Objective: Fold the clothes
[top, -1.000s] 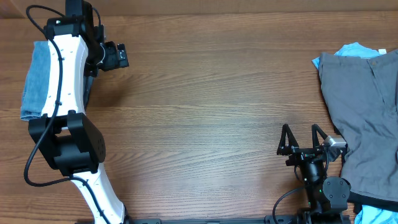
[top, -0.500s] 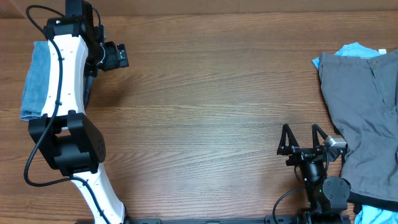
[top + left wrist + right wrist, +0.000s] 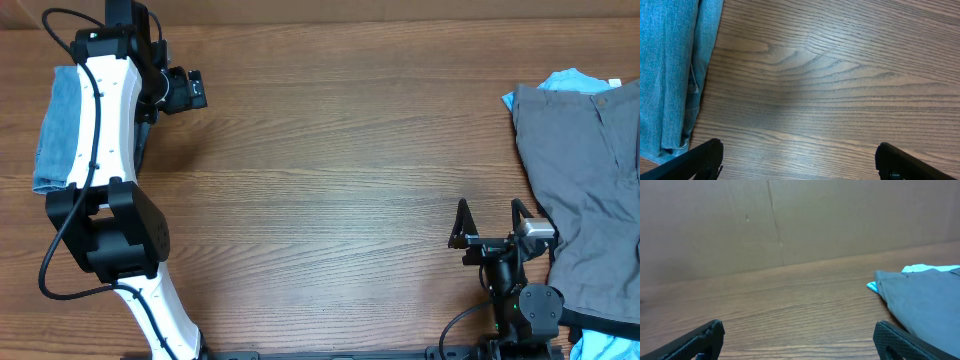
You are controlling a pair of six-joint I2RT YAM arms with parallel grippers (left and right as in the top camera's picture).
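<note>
The faded light-blue jeans (image 3: 55,120) lie folded in a narrow stack at the table's far left edge, partly under my left arm. In the left wrist view they (image 3: 670,65) fill the left side. My left gripper (image 3: 797,155) is open and empty, hovering over bare wood just right of the jeans; in the overhead view its fingers are mostly hidden by the gripper's own body. My right gripper (image 3: 489,210) is open and empty near the front right of the table, and the right wrist view (image 3: 800,330) shows only wood between its fingers.
A grey garment (image 3: 590,170) lies spread at the right edge, close to my right gripper, with a bright light-blue cloth (image 3: 570,80) showing under its far corner. Both show in the right wrist view (image 3: 925,295). A brown wall (image 3: 790,220) backs the table.
My right gripper's fingers have turned a little. The left arm and the jeans have not moved.
</note>
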